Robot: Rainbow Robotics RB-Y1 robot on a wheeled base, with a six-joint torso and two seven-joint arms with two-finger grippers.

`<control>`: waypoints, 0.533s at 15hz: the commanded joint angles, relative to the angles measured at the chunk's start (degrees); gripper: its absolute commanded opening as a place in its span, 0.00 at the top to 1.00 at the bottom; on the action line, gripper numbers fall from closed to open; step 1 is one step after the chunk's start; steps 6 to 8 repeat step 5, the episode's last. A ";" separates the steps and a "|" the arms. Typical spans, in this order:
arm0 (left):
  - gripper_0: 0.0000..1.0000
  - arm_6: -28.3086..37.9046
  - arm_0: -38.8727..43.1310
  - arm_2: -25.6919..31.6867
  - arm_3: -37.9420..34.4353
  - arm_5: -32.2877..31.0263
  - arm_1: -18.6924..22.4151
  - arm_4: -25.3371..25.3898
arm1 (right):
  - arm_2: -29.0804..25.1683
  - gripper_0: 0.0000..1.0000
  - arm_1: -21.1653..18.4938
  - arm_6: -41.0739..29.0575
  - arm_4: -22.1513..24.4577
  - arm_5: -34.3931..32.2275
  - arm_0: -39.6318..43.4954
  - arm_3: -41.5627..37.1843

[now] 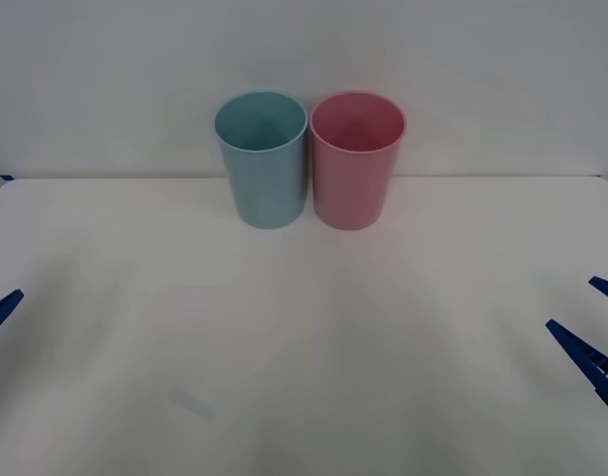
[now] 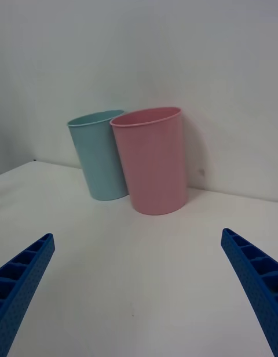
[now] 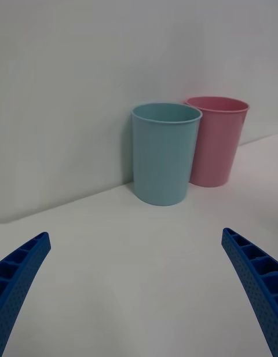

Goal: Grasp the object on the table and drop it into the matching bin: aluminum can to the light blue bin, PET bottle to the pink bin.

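The light blue bin (image 1: 262, 159) and the pink bin (image 1: 356, 159) stand upright side by side at the back of the white table (image 1: 304, 337), almost touching, blue on the left. The aluminum can and the PET bottle are out of view. My left gripper (image 3: 134, 235) is open at the table's left edge, one blue finger (image 1: 4, 305) showing there. At the right edge my right gripper (image 1: 571, 302) is open too. Nothing is between either pair of fingers. Both bins are well ahead of the grippers, as with the blue bin (image 3: 165, 154) and the pink bin (image 2: 152, 160).
A plain white wall rises right behind the bins. A faint pale mark (image 1: 194, 404) lies on the tabletop near the front left. The table's far edge runs just behind the bins.
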 commanded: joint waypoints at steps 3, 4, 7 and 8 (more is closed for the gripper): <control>0.00 -0.02 0.50 -1.51 0.01 1.11 0.09 0.04 | 0.00 0.00 0.00 0.00 0.00 0.00 0.00 0.00; 0.00 -0.02 0.50 -1.51 0.01 1.11 0.09 0.04 | 0.00 0.00 0.00 0.00 0.00 0.00 0.00 0.00; 0.00 -0.02 0.50 -1.51 0.01 1.11 0.09 0.04 | 0.00 0.00 0.00 0.00 0.00 0.00 0.00 0.00; 0.00 -0.02 0.50 -1.51 0.01 1.11 0.09 0.04 | 0.00 0.00 0.00 0.00 0.00 0.00 0.00 0.00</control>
